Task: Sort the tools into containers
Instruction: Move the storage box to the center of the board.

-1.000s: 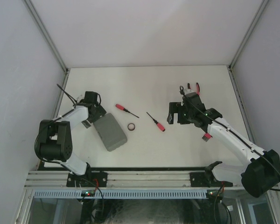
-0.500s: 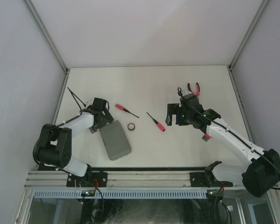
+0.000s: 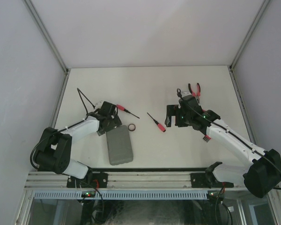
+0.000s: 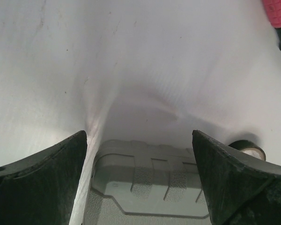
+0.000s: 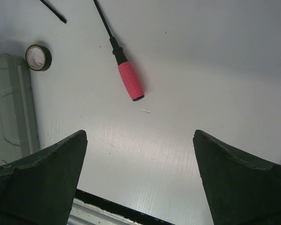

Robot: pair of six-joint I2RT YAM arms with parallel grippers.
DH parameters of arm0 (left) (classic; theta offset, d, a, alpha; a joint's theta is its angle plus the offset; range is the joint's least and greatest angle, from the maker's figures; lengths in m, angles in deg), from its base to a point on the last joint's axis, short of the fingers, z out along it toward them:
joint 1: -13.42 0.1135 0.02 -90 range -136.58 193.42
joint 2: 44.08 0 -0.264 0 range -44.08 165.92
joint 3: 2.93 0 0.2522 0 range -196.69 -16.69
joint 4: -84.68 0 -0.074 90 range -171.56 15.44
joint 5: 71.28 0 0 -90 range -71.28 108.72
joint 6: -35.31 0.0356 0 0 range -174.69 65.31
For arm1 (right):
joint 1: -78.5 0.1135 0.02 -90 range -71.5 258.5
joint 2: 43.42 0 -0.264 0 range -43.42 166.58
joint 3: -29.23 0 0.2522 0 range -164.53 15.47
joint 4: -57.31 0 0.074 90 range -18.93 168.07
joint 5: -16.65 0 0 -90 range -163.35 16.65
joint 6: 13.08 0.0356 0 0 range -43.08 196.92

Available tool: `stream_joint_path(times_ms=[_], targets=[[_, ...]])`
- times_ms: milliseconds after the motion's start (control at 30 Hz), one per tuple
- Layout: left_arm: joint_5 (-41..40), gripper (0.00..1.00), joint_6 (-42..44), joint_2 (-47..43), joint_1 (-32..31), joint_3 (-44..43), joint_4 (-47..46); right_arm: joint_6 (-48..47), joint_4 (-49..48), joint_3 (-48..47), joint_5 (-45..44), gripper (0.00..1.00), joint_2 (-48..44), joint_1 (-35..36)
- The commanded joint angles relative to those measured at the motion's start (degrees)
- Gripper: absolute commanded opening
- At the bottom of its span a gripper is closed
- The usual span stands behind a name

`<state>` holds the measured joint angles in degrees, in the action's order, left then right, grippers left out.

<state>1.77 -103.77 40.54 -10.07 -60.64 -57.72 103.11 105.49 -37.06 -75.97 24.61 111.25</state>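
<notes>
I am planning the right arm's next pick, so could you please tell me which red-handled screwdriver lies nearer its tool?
The middle screwdriver, just left of the right tool; the other screwdriver lies farther left, by the left tool.

The case (image 3: 119, 147) is plain grey. At its 1 o'clock, the ring (image 3: 131, 127) is black with a paler lining. The far screwdriver (image 3: 123, 108), at the ring's 12 o'clock, and the second screwdriver (image 3: 159, 125), at its 3 o'clock, have pinkish-red handles and black shafts. The pliers (image 3: 195, 88) have red handles. The table (image 3: 145, 84) is white.
</notes>
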Motion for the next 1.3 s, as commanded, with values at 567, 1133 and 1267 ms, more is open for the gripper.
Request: stream_joint_path(times_ms=[567,1133,1267], targets=[[-2.9,1.00,8.9,-24.6,-0.2,5.4,4.1,6.4,-6.6,2.6,-7.3,1.00,-4.8,1.2],[16.8,0.99,4.3,-47.6,-1.6,24.3,3.1,5.3,-9.9,4.4,2.9,0.96,0.4,4.2],[17.2,0.97,3.5,-46.5,-2.1,25.7,2.6,4.9,-10.8,4.7,2.6,0.96,0.0,5.9]])
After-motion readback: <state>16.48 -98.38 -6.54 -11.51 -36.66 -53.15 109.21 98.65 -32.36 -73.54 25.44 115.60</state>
